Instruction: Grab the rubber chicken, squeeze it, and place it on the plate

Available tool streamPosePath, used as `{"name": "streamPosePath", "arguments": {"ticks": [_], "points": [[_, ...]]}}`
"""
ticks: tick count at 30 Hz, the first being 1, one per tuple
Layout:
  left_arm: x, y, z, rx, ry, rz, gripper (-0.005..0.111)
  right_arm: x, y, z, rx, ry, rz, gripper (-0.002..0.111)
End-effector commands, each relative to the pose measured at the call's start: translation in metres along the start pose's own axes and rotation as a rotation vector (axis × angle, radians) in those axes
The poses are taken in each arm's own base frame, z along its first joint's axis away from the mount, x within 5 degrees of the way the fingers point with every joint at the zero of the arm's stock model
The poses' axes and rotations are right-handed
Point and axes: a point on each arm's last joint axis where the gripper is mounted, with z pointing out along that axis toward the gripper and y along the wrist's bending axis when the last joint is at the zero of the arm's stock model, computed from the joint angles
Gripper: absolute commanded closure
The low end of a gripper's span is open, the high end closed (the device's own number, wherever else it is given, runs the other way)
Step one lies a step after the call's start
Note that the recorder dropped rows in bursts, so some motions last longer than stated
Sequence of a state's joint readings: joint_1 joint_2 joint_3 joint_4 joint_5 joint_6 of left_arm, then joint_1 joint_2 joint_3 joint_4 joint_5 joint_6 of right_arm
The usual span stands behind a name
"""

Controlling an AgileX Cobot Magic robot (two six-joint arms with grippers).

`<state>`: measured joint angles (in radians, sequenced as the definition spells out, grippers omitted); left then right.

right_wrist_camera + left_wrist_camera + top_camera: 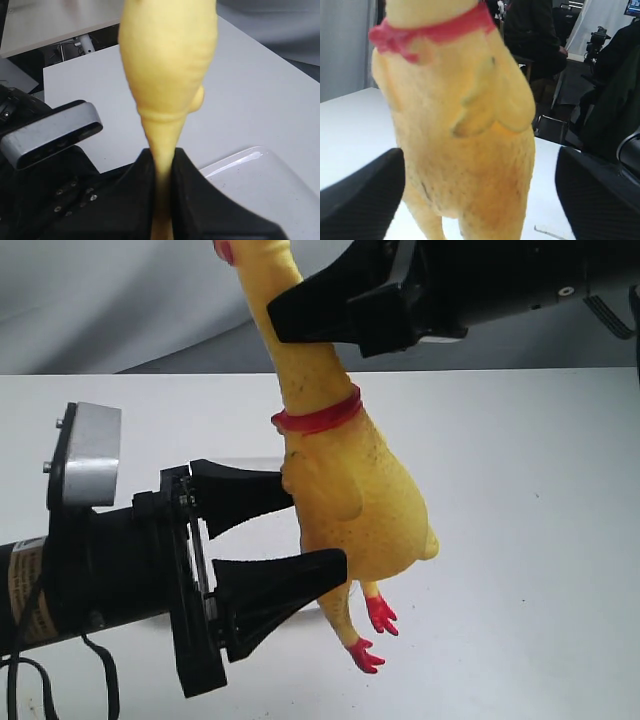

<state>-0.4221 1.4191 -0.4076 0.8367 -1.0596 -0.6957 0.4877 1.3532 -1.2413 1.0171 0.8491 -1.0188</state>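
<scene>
Your right gripper (290,312), top, clamps the rubber chicken (355,505); left gripper (315,525) gapes around it. Squeeze and plate (250,175) remain.

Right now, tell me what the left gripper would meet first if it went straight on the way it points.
The rubber chicken: its body hangs between the left gripper's open fingers, straight ahead. How deep it sits is hard to judge, but nothing else shows in that line.
</scene>
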Motion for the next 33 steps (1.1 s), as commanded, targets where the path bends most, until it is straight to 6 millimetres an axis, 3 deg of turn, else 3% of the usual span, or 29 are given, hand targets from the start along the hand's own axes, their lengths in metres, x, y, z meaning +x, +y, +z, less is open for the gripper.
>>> {"name": "streamPosePath", "arguments": {"ticks": [1,7,8,21,23,26,30,31,33], "points": [[0.0055,0.003,0.0036,-0.012,0.035,-0.018,0.048,-0.003,0.0027,-0.0019,-0.003,-0.023,0.01,0.108],[0.0086,-0.0012,0.0036,0.037,0.065,0.019,0.103,-0.0027,0.0025,-0.0019,-0.001,-0.02,0.007,0.108],[0.0085,-0.0013,0.0036,0.038,0.063,0.025,0.106,-0.0027,0.0025,-0.0019,-0.001,-0.02,0.007,0.108],[0.0064,0.0005,0.0037,0.019,0.041,0.026,0.106,-0.002,0.0036,-0.0019,-0.013,-0.012,0.006,0.108],[0.0066,0.0002,0.0037,0.022,0.043,0.028,0.102,-0.0018,0.0039,-0.0019,-0.017,-0.01,0.006,0.108],[0.0074,-0.0008,0.0037,0.033,0.052,0.036,0.078,-0.0018,0.0039,-0.0019,-0.017,-0.01,0.006,0.108],[0.0073,-0.0006,0.0037,0.031,0.051,0.019,0.02,-0.0018,0.0039,-0.0019,-0.017,-0.01,0.006,0.108],[0.0072,-0.0002,0.0037,0.026,0.05,0.005,0.014,-0.0018,0.0039,-0.0019,-0.017,-0.01,0.006,0.108],[0.0075,0.0003,0.0037,0.02,0.054,-0.002,0.014,-0.0018,0.0039,-0.0019,-0.017,-0.01,0.006,0.108]]}}
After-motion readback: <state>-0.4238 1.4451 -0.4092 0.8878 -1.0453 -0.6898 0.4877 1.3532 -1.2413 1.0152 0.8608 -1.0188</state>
